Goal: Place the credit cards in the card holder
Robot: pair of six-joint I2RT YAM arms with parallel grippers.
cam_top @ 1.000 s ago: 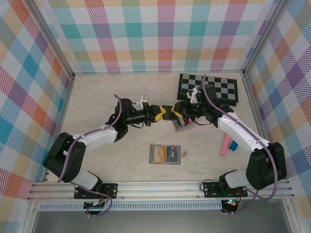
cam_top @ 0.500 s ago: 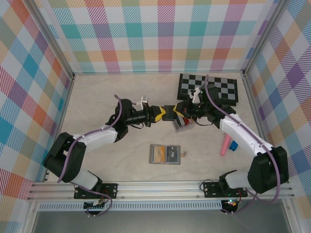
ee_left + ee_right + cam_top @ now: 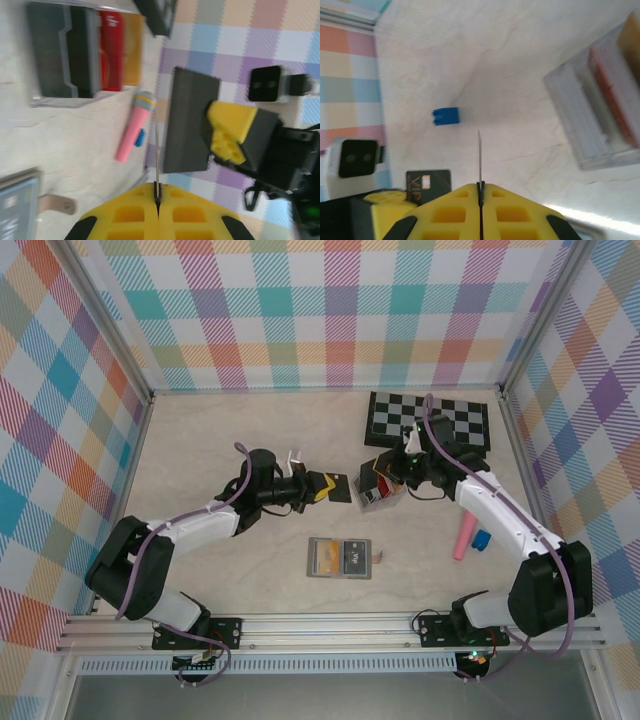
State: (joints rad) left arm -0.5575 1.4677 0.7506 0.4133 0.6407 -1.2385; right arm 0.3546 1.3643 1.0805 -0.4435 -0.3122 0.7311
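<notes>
My left gripper (image 3: 328, 486) is shut on a black credit card (image 3: 341, 487) with a yellow mark, held above the table's middle. That card is a thin edge (image 3: 156, 150) in the left wrist view and shows its face (image 3: 427, 182) in the right wrist view. My right gripper (image 3: 381, 478) faces it a short gap away, shut on a dark grey card (image 3: 366, 471), which the left wrist view sees flat (image 3: 192, 120). The grey card holder (image 3: 340, 558) lies flat on the table nearer the arm bases.
A clear rack (image 3: 379, 498) with red and yellow cards stands under the right gripper. A chessboard (image 3: 430, 420) lies at the back right. A pink toy microphone (image 3: 463, 538) and a blue block (image 3: 481, 538) rest at the right. Plaid walls enclose the table.
The two grippers were together over one spot and have drawn apart. The left has come down a little with the black card, and the right has moved right with the dark grey card.
</notes>
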